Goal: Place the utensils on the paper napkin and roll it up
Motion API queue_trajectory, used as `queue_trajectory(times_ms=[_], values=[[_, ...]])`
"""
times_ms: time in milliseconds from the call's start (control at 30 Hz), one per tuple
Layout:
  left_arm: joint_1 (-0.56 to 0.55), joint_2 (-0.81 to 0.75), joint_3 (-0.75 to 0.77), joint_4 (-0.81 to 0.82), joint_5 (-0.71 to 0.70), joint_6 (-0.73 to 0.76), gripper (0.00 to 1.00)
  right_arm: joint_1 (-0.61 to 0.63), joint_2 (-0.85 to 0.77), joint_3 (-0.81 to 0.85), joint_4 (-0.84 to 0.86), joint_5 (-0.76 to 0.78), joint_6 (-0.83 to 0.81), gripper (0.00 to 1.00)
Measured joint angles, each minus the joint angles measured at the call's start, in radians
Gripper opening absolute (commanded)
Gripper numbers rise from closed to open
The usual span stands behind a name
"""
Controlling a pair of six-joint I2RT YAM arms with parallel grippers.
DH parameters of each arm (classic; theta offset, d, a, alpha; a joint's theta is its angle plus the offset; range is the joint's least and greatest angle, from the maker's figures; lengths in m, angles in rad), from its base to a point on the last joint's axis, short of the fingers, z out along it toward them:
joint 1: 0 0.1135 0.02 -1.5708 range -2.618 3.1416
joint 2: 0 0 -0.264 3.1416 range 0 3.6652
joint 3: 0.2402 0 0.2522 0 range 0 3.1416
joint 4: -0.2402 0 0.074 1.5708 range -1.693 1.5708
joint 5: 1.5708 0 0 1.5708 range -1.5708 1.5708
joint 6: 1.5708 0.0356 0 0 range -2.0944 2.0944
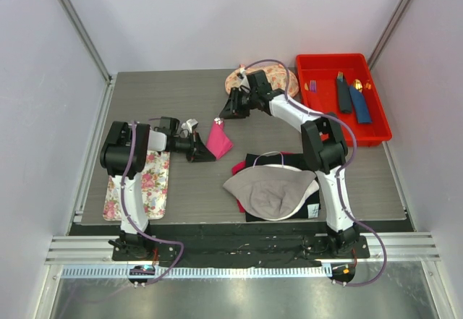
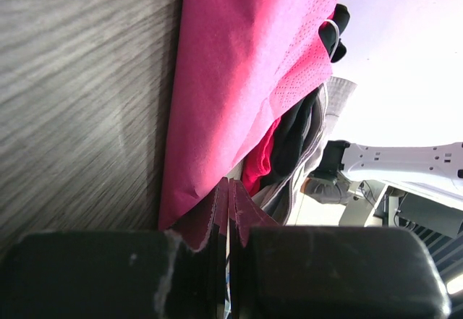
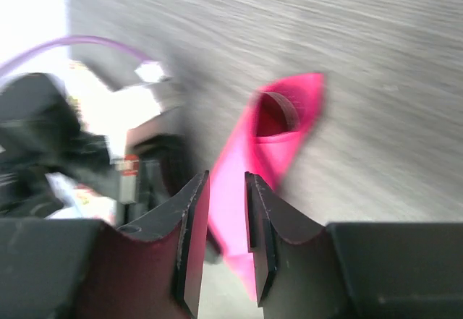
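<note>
- Looking down from above, we find the paper napkin [image 1: 219,140] near the middle of the table [image 1: 181,87], between the two tools. It is folded into a narrow, loosely rolled wedge.
- Its long axis runs roughly away from the arm bases, with the broad end nearer them and the pointed end farther off.
- The left gripper [image 1: 197,150] sits at the napkin's near-left edge and is the arm in contact. Its wrist view shows the jaws pressed together on a pink corner, with layers of paper pinched between them.
- The right gripper [image 1: 230,109] hangs just beyond the far end, slightly to the right, and seems not to touch it. Its jaws stand a narrow way apart and hold nothing; the pink roll shows through the gap.
- We judge that the free far end falls to the right arm, while the left anchors the near corner.
- The paper is bright magenta, thin and creased, with dotted embossing along one edge.
- In the right wrist view one end gapes like a cone mouth, with something dark and rounded inside that is too blurred to name.
- Of the utensils [image 1: 218,121] in the napkin we see only a small pale glint at the far tip.
</note>
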Motion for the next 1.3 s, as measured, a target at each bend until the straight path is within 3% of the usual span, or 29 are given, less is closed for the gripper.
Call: queue_trajectory(times_ms=[267, 500, 800, 1100, 1300], values=[[0.000, 0.000, 0.000, 0.000, 0.000, 0.000, 0.04, 0.037, -0.050, -0.122, 0.154, -0.108, 0.157, 0.21], [0.000, 0.000, 0.000, 0.000, 0.000, 0.000, 0.04, 0.054, -0.021, -0.221, 0.138, -0.081, 0.161, 0.13], [0.000, -0.021, -0.018, 0.038, 0.012, -0.016, 0.26, 0.044, 0.014, -0.207, 0.090, -0.037, 0.101, 0.10], [0.013, -0.112, -0.011, 0.156, -0.041, -0.142, 0.31, 0.048, 0.030, -0.155, 0.045, 0.002, 0.041, 0.09], [0.034, -0.112, 0.116, 0.064, -0.150, -0.090, 0.38, 0.049, 0.036, -0.134, 0.029, 0.023, 0.017, 0.08]])
